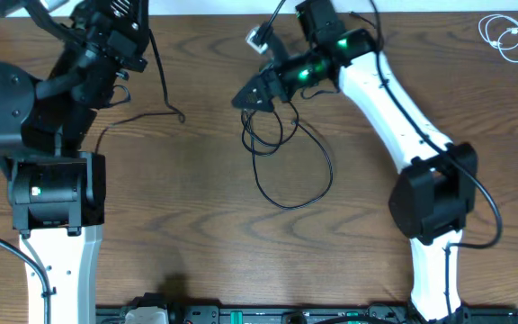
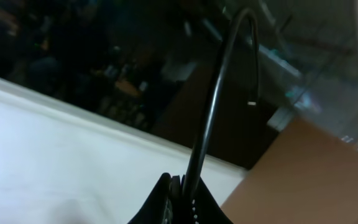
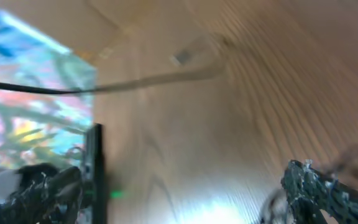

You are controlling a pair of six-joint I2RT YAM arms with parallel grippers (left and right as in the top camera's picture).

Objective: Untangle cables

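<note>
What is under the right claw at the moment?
Black cable loops trail out from beneath the right claw onto the table. From overhead the claw hides the cable directly below it; its wrist view shows a black cable across blurred wood between open fingers.

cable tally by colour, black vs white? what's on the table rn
Black cables: 2, the left cable and the centre loops (counted as one, since the overlapping strands can't be separated)
White cables: 1, the coil in the far right corner
Total: 3
</note>
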